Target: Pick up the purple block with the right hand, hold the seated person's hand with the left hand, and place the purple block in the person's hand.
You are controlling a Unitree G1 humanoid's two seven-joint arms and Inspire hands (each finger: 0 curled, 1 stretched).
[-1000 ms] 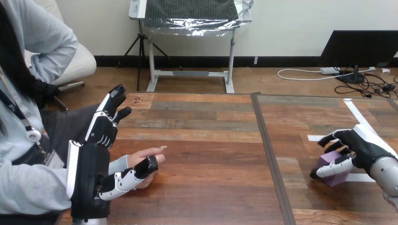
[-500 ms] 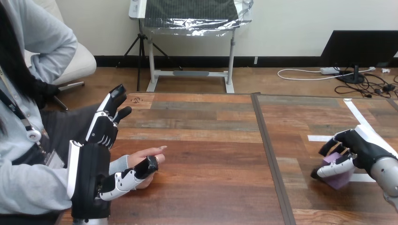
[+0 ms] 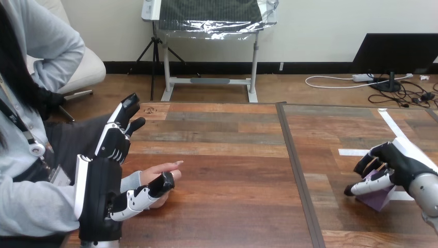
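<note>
Purple block (image 3: 380, 196): at the right side of the worktop (image 3: 222, 170), near edge, well right of the dark seam (image 3: 295, 170) that divides the two worktop panels. The block sits tilted, one corner pointing down toward the wood. Whether that corner touches the surface cannot be told.

Right hand (image 3: 402, 164): comes in from the right edge and is closed on the purple block. Its fingers curl over the block's top and far side, and the thumb (image 3: 365, 186) lies across the left face. Most of the block's upper part is hidden by the hand.

White tape strips (image 3: 350, 152): stuck to the worktop around the block. One runs just left of the right hand, one shows at the block's right, and a longer one runs diagonally toward the far right corner.

Left hand (image 3: 98, 199): at the left, near side, with the palm upright. The fingers (image 3: 121, 126) are extended and point toward the far side, apart from everything. The thumb (image 3: 147, 194) reaches right along the near side of the person's hand and overlaps it only in the picture. No curl around it is visible, so I record the left hand as open, held up and apart from the person's hand.

Person's hand (image 3: 159, 170): low over the worktop at the left, coming out of a grey sleeve (image 3: 129, 181), fingers pointing right. It is well apart from the purple block, with the seam between them.
</note>
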